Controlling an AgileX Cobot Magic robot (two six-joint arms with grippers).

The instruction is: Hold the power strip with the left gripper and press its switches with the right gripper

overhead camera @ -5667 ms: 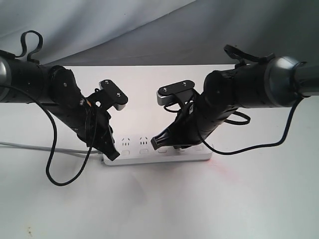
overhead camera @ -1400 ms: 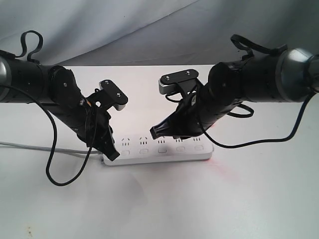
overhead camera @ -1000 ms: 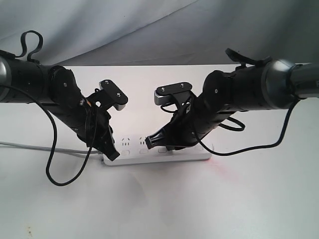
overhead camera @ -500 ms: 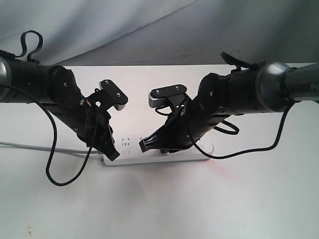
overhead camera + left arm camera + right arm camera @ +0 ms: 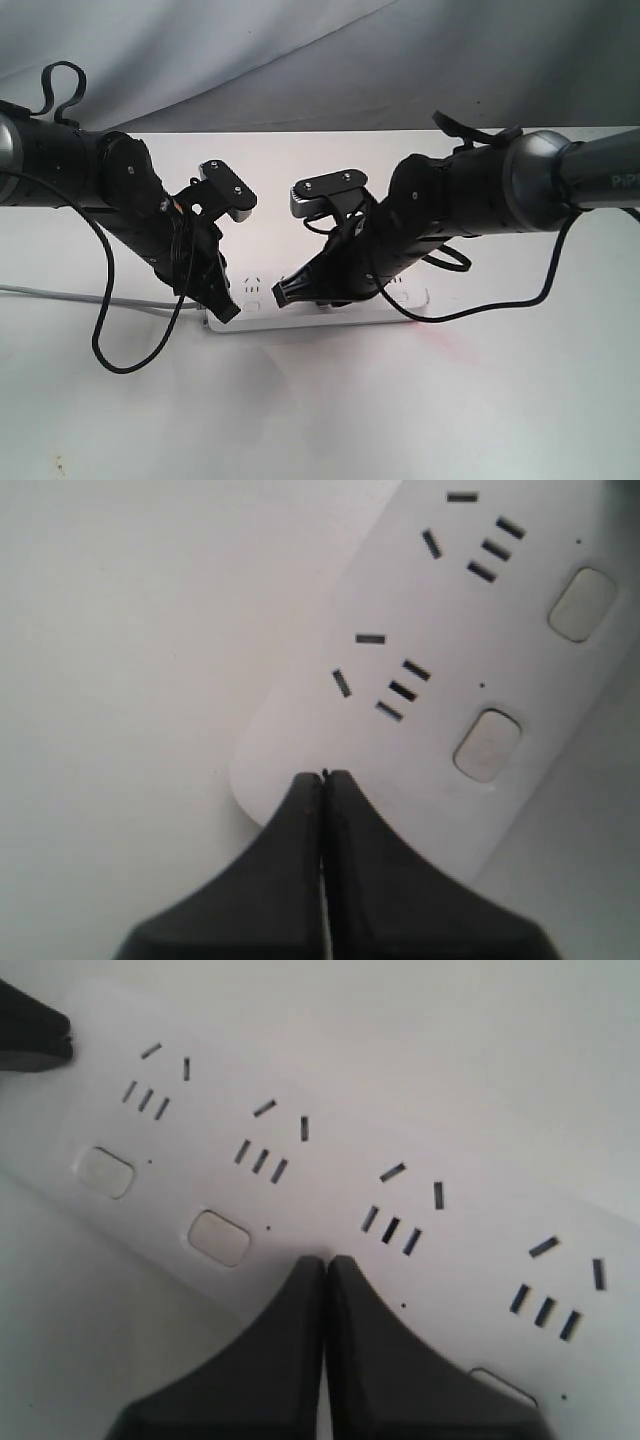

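While left tool (image 5: 225,312), closed empty, touches power strip (image 5: 300,321), right tool (image 5: 285,295) closed over switches (image 5: 218,1237)

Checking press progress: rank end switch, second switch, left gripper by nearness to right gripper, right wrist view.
1. second switch, beside the right gripper.
2. end switch, one along the power strip.
3. left gripper, at its end.
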